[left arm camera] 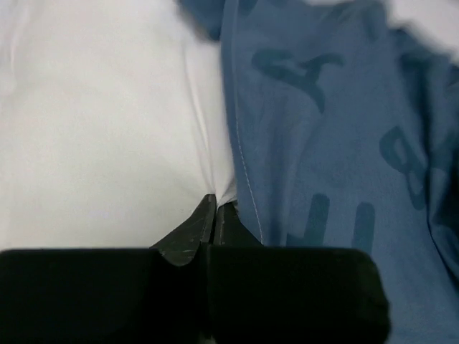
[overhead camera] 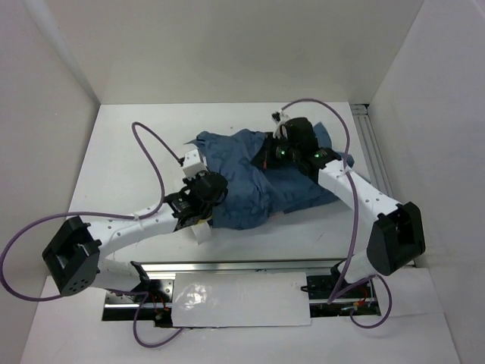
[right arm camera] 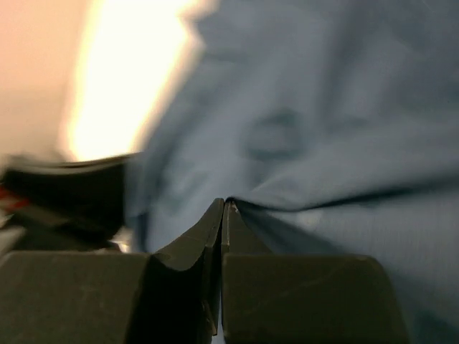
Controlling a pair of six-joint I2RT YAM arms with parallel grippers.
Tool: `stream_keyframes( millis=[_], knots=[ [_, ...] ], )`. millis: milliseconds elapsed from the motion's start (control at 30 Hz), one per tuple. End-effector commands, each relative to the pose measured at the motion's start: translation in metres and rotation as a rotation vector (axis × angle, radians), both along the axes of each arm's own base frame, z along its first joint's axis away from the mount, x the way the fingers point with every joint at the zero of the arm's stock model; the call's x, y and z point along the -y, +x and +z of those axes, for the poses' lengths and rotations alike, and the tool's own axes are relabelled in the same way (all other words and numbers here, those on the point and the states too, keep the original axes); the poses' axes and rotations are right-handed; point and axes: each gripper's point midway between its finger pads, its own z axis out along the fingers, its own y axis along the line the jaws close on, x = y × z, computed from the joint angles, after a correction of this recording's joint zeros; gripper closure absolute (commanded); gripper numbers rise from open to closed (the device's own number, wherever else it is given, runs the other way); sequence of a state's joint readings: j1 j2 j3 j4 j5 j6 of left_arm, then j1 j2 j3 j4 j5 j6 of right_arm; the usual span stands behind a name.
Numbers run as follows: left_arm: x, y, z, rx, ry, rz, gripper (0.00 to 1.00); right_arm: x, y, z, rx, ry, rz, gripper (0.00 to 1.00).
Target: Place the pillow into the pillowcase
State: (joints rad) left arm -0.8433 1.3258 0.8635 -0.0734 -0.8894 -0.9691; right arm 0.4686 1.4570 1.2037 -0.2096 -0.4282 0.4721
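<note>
The dark blue pillowcase (overhead camera: 250,182) lies rumpled and bulky in the middle of the table. In the left wrist view its stitched hem (left arm camera: 244,172) runs beside the white pillow (left arm camera: 100,129), whose creases converge on my fingertips. My left gripper (overhead camera: 208,189) (left arm camera: 216,201) is at the case's left end, shut on a pinch of the pillow's white fabric right against the hem. My right gripper (overhead camera: 282,152) (right arm camera: 226,204) is over the case's middle, shut on a raised fold of the pillowcase (right arm camera: 323,107). From above the pillow is almost wholly hidden.
White walls enclose the table on three sides. An aluminium rail (overhead camera: 373,152) runs along the right edge. At the front a metal rail carries a white plate (overhead camera: 242,299) between the arm bases. Purple cables (overhead camera: 155,163) loop over the table.
</note>
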Motion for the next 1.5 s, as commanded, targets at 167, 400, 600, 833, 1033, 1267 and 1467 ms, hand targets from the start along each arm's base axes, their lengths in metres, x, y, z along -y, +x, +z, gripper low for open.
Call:
stream_keyframes(
  millis=[167,400,600,833,1033,1267,1467],
  knots=[
    [0.022,-0.033,-0.059,-0.243,0.005,-0.166,0.33,0.107,-0.03,-0.108,-0.226,-0.524,-0.317,0.88],
    [-0.032,-0.043,-0.013,-0.314,0.079,0.077,0.0,0.109,0.01,-0.039,-0.005,-0.659,-0.421,0.38],
    [-0.076,-0.013,-0.012,-0.402,0.014,0.182,0.0,0.041,0.054,0.003,0.174,-0.547,-0.341,0.26],
    [-0.098,0.04,-0.035,-0.439,-0.045,0.156,0.0,-0.065,0.117,-0.006,0.261,-0.501,-0.119,0.24],
    [-0.074,0.071,-0.048,-0.358,-0.11,-0.05,0.0,-0.126,0.137,-0.047,0.264,-0.54,-0.023,0.24],
    [-0.061,0.074,-0.07,-0.338,-0.177,-0.195,0.3,-0.12,0.159,-0.076,0.258,-0.577,-0.141,0.66],
    [-0.042,0.072,-0.077,-0.293,-0.202,-0.327,1.0,-0.137,0.159,-0.055,0.296,-0.473,-0.118,1.0]
  ],
)
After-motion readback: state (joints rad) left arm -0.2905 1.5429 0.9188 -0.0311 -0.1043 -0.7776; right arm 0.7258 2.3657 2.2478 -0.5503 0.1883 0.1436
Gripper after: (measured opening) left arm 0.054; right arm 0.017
